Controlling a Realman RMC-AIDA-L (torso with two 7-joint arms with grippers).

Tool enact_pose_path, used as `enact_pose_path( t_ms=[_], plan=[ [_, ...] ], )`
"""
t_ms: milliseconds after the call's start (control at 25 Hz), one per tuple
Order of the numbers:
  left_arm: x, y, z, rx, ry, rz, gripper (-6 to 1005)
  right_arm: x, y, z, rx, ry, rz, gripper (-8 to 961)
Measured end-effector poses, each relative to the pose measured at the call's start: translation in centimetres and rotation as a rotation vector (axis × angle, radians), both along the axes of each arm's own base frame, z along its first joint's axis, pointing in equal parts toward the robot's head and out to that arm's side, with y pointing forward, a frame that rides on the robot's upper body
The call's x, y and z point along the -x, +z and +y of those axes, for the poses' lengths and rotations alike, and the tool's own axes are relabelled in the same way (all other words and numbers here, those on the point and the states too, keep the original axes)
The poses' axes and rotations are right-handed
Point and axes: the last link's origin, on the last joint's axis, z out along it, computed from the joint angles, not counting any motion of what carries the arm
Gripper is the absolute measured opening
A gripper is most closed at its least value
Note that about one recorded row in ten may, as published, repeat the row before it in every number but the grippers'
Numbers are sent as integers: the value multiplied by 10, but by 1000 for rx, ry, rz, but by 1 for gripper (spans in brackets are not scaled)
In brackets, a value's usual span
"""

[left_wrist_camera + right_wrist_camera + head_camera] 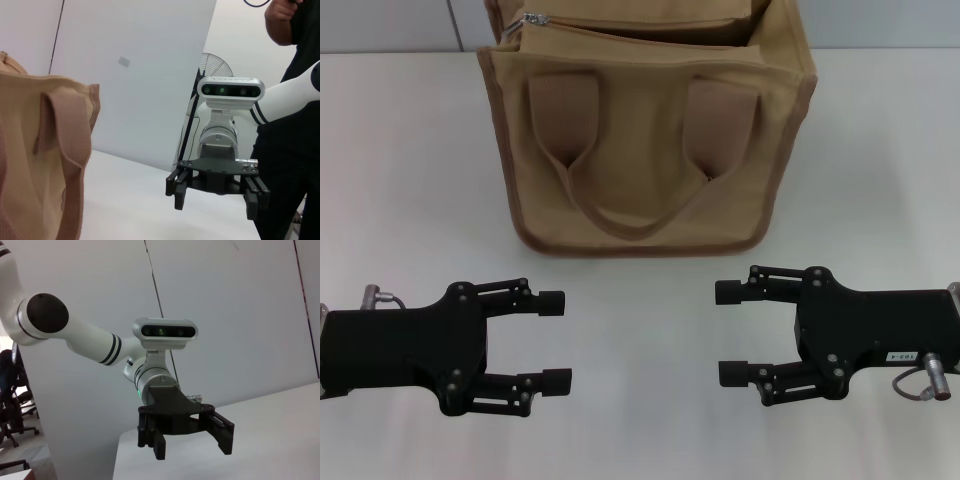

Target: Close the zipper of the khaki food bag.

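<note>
The khaki food bag [645, 150] stands upright at the far middle of the white table, its handle hanging down the front. Its zipper [650, 36] runs across the top, which gapes open. The small silver pull tab [532, 19] sits at the top's left end. My left gripper [556, 340] is open and empty, low over the table in front of the bag's left side. My right gripper [730, 333] is open and empty in front of its right side. The two grippers face each other. The bag's side also shows in the left wrist view [35, 160].
The white table [640, 420] stretches around the bag, with a pale wall behind it. The left wrist view shows my right gripper [217, 205], a fan [212, 62] and a person in black [295, 150]. The right wrist view shows my left gripper [192, 447].
</note>
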Motion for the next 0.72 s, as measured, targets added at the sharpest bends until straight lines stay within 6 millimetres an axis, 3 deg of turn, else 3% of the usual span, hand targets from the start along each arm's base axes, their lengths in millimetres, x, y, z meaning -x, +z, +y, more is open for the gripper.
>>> enact_pose_path(
  t_ms=[720],
  plan=[
    [-1,0,2,-7,-1,-2,816,1,0,0,4,6,1,805]
  ],
)
